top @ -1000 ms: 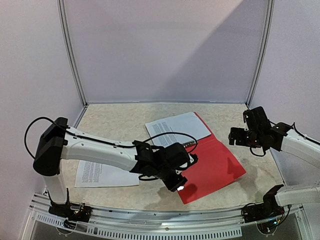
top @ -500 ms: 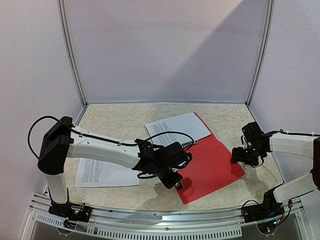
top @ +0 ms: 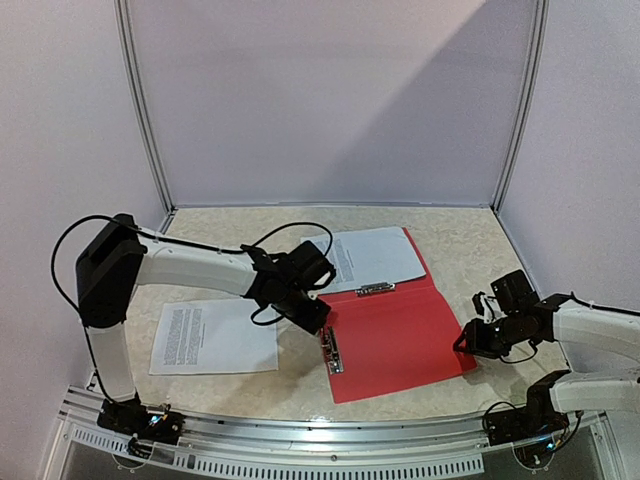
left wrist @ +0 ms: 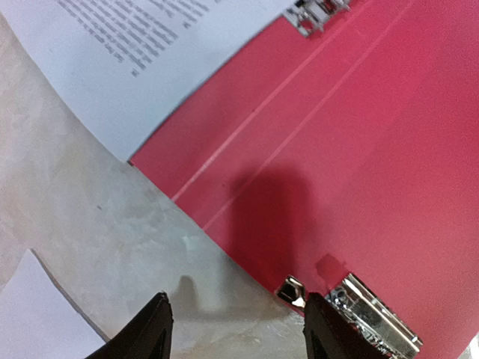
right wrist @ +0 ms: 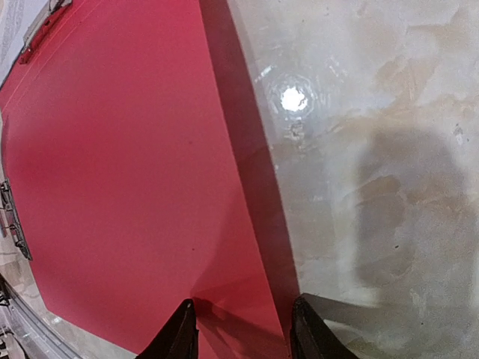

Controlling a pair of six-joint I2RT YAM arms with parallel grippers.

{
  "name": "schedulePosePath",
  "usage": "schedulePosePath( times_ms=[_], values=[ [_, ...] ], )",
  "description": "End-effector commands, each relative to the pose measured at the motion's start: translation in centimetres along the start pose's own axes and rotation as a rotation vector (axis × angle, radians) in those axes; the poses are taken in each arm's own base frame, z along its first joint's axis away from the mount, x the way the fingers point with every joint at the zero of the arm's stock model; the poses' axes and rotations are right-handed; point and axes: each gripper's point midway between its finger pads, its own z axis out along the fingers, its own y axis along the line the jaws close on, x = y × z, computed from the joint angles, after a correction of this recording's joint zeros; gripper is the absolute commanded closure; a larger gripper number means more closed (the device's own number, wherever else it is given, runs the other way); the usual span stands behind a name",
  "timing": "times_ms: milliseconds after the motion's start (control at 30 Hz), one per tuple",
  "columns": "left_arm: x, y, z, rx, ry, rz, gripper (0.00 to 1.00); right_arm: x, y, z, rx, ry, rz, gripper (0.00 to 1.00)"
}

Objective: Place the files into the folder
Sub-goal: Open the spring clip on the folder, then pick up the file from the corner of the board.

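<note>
Top external: one red folder (top: 400, 335) lies open and flat on the table (top: 230, 235), right of centre. There are two printed sheets. The far sheet (top: 375, 257) lies partly over the folder's far part. The near sheet (top: 215, 337) lies apart on the table to the left. Two metal clips show on the folder, the far clip (top: 375, 290) and the near clip (top: 330, 350). The left gripper (top: 318, 318) sits at the folder's left edge, between the two sheets. The right gripper (top: 462, 342) sits low at the folder's right corner.

Left wrist: the left gripper's jaws stand wide apart with nothing between them, over bare table just beside the folder's edge. Its right finger (left wrist: 323, 329) is next to the near clip. A corner of the near sheet pokes in at lower left.

Right wrist: the right gripper's jaws are parted, a bit narrower than the left's. The folder's corner lies in the gap between the fingers (right wrist: 179, 333) (contact not clear, so not calling it a grasp). Folder fills the left of the view, bare table the right.
</note>
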Motion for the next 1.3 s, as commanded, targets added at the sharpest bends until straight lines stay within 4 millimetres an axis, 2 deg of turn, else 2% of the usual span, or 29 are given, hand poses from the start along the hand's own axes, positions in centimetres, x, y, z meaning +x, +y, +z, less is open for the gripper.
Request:
schedulePosePath(
  times_ms=[0, 267, 367, 433, 467, 500, 533, 633, 700, 800, 933, 1100, 1167, 1267],
  values=[
    [-1.6, 0.7, 1.4, 0.111, -0.008, -0.109, 0.39, 1.9, -0.6, 0.0, 0.014, 0.064, 0.012, 0.59],
    [-3.0, 4.3, 3.4, 0.136, 0.024, -0.231, 0.39, 2.3, -0.4, 0.0, -0.011, 0.068, 0.015, 0.58],
    [-3.7, 4.2, 3.0, 0.155, 0.002, -0.241, 0.39, 2.0, -0.5, -0.4, 0.004, 0.054, 0.006, 0.57],
    [-4.6, 4.3, 1.7, 0.157, -0.027, -0.238, 0.39, 1.3, -0.8, -0.9, 0.039, 0.03, -0.003, 0.53],
    [-5.1, 4.6, 0.8, 0.143, -0.044, -0.234, 0.39, 1.0, -1.3, -1.4, 0.082, 0.018, 0.0, 0.46],
    [-5.7, 5.3, -0.3, 0.106, -0.069, -0.228, 0.38, 0.3, -1.6, -2.0, 0.115, -0.013, 0.01, 0.32],
    [-6.2, 6.0, -1.6, 0.072, -0.091, -0.223, 0.37, -0.5, -1.5, -2.6, 0.13, -0.046, 0.014, 0.23],
    [-6.7, 8.9, -5.1, -0.046, -0.129, -0.235, 0.34, -2.6, -0.1, -4.6, 0.121, -0.126, -0.006, 0.16],
    [-5.8, 11.2, -6.6, -0.115, -0.115, -0.271, 0.25, -4.0, 1.5, -5.9, 0.107, -0.167, -0.047, 0.13],
    [-3.4, 14.4, -7.8, -0.171, -0.084, -0.364, 0.18, -5.0, 4.3, -6.4, 0.077, -0.183, -0.118, 0.13],
    [0.6, 18.4, -8.5, -0.196, -0.061, -0.527, 0.17, -5.7, 9.6, -5.9, -0.023, -0.173, -0.207, 0.13],
    [5.3, 23.4, -9.2, -0.207, -0.055, -0.737, 0.17, -4.7, 18.1, -4.3, -0.178, -0.116, -0.331, 0.16],
    [6.7, 24.8, -9.3, -0.196, -0.052, -0.793, 0.16, -3.7, 21.8, -3.8, -0.23, -0.095, -0.4, 0.16],
    [8.9, 26.4, -8.8, -0.18, -0.026, -0.854, 0.16, -1.5, 27.2, -1.8, -0.307, -0.025, -0.481, 0.16]
  ],
)
